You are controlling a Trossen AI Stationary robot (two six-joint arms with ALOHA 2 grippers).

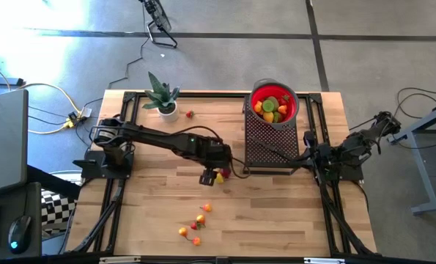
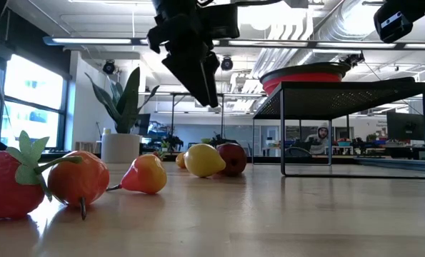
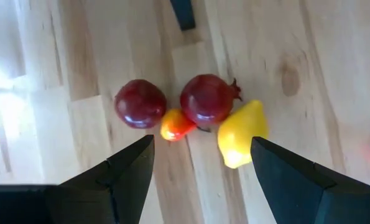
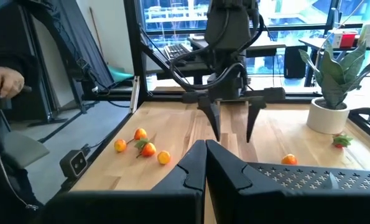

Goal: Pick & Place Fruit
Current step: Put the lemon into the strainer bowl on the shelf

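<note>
Your left gripper hangs above the middle of the wooden table, its two fingers spread wide and holding nothing. In the left wrist view a small cluster of fruit lies on the table beyond the fingertips, in line with the gap between them: two dark red round fruits, a small orange-red fruit touching both, and a yellow lemon touching the second red fruit and lying nearest the one finger. None of these fruits touches a finger. In the low view you see the left gripper pointing down, clear of the table top, with the lemon and a dark red fruit resting on the wood below and just beside it.

A second group of orange and red fruits lies nearer the table's front edge, well apart from the left gripper. One red fruit lies just beside the white-potted plant at the back. More fruit fills the red bowl, which stands on a black mesh rack.

Your right gripper waits at the right side of the table beside the rack, its fingers pressed together and empty.
</note>
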